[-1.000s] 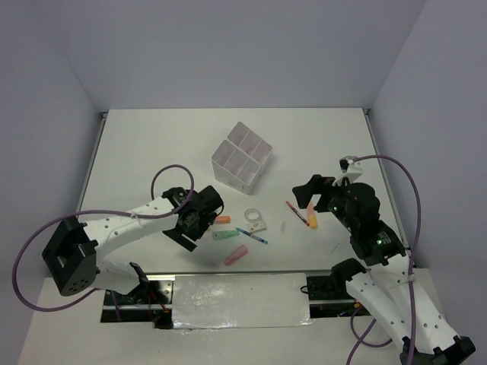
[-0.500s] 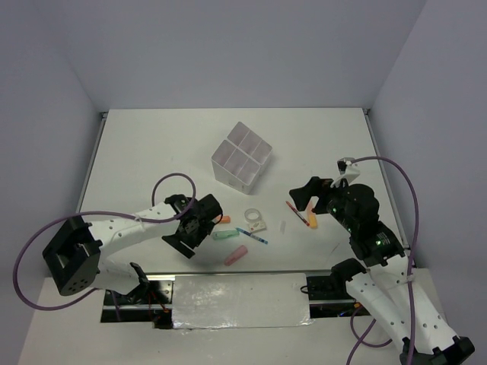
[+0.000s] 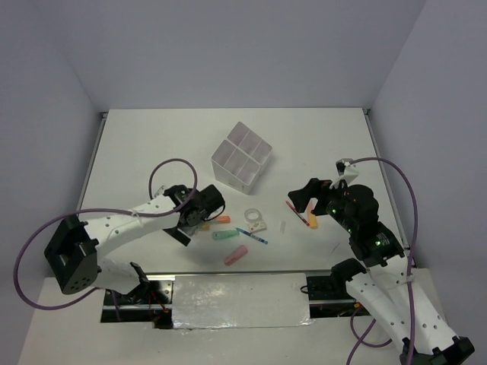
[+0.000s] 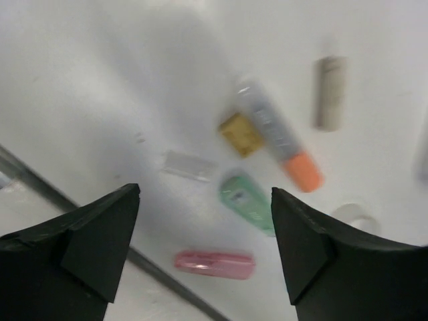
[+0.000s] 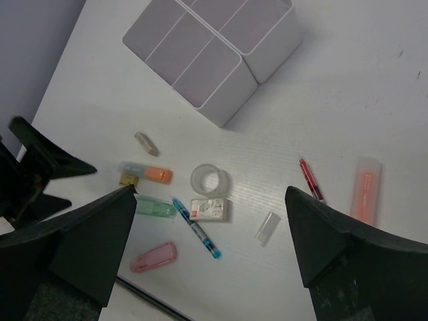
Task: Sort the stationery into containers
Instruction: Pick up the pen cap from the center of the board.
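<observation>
The left gripper (image 4: pixel 204 192), jaws spread and empty, has swung back toward the orange marker (image 5: pixel 147 172) near the box (image 5: pixel 231 100). The right gripper (image 5: pixel 210 194) is likewise spread, and nothing is sorted yet.

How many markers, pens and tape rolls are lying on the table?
Markers: 4 (pink marker, green marker, orange-capped marker, orange marker)
Pens: 2 (blue pen, red pen)
Tape rolls: 1 (tape roll)
Total: 7

No writing can be read in any view. A small white packet (image 5: pixel 208 209) on the bench (image 5: pixel 348 87) carries red and dark print, too small to make out. The orange marker (image 4: pixel 275 137) shows faint marks on its grey barrel, blurred beyond reading.
</observation>
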You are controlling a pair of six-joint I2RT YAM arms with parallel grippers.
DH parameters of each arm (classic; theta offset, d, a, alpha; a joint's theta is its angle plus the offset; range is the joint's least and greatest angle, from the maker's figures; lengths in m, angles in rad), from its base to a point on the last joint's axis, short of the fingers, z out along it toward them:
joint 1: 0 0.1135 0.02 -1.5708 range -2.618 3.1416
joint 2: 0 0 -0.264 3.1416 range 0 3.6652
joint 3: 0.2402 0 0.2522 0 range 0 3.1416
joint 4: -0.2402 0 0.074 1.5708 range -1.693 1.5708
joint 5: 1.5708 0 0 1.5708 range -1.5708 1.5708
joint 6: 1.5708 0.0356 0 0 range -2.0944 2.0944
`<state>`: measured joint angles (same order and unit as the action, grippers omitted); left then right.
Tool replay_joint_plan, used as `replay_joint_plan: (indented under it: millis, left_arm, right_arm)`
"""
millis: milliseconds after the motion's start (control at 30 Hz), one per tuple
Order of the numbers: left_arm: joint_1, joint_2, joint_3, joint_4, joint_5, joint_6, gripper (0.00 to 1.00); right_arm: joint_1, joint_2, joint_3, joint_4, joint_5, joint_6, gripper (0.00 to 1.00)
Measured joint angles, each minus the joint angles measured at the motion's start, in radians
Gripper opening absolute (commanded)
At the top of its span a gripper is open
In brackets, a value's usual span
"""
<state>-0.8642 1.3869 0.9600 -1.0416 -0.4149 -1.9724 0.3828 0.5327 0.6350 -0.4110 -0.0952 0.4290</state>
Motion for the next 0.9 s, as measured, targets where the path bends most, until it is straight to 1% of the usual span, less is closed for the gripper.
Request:
replay_joint_plan:
  millis: [67,100,133,167,200,233,267,333,433,533,633,700,800,900]
  left_arm:
    - [0.013,-0.017,0.078,-0.028,-0.098,0.020,0.96]
    - [0.027,-0.022,0.124,-0.026,-0.136,0.096,0.96]
    - [0.045,-0.029,0.179,0.002,-0.177,0.222,0.96]
    - [0.061,-0.036,0.226,0.039,-0.206,0.354,0.90]
    - [0.075,-0.044,0.262,0.085,-0.209,0.499,0.95]
    - [0.081,-0.053,0.285,0.130,-0.201,0.653,0.96]
    - [0.082,-0.063,0.298,0.171,-0.173,0.804,0.99]
    - [0.077,-0.076,0.298,0.220,-0.071,1.072,0.99]
    - [0.063,-0.064,0.256,0.230,0.056,1.354,0.99]
    - [0.038,-0.026,0.201,0.207,0.135,1.508,0.99]
    - [-0.006,-0.002,0.118,0.198,0.214,1.604,0.99]
    - [-0.043,0.005,0.075,0.182,0.252,1.636,0.99]
    - [-0.097,0.023,0.067,0.167,0.292,1.683,0.99]
    - [-0.111,0.048,0.068,0.179,0.321,1.713,0.99]
  right_arm:
    - [0.000,-0.007,0.000,-0.002,0.000,0.000,1.00]
    - [0.000,-0.014,0.000,-0.002,0.000,0.000,1.00]
    - [0.000,-0.021,0.000,-0.003,0.000,0.000,1.00]
    - [0.000,-0.029,0.000,-0.004,0.000,0.000,1.00]
    - [0.000,-0.037,0.000,-0.006,0.000,-0.001,1.00]
    - [0.000,-0.047,0.000,-0.010,0.000,-0.001,1.00]
    - [0.000,-0.056,0.001,-0.011,-0.002,-0.002,1.00]
    - [0.000,-0.067,0.002,-0.013,-0.010,-0.004,1.00]
    - [0.001,-0.063,0.008,-0.022,-0.016,-0.006,1.00]
    - [0.001,-0.056,0.012,-0.027,-0.015,-0.008,1.00]
    - [0.001,-0.056,0.012,-0.027,-0.016,-0.007,1.00]
    - [0.001,-0.056,0.012,-0.027,-0.018,-0.007,1.00]
    - [0.001,-0.056,0.012,-0.027,-0.021,-0.007,1.00]
    - [0.001,-0.056,0.012,-0.027,-0.023,-0.007,1.00]
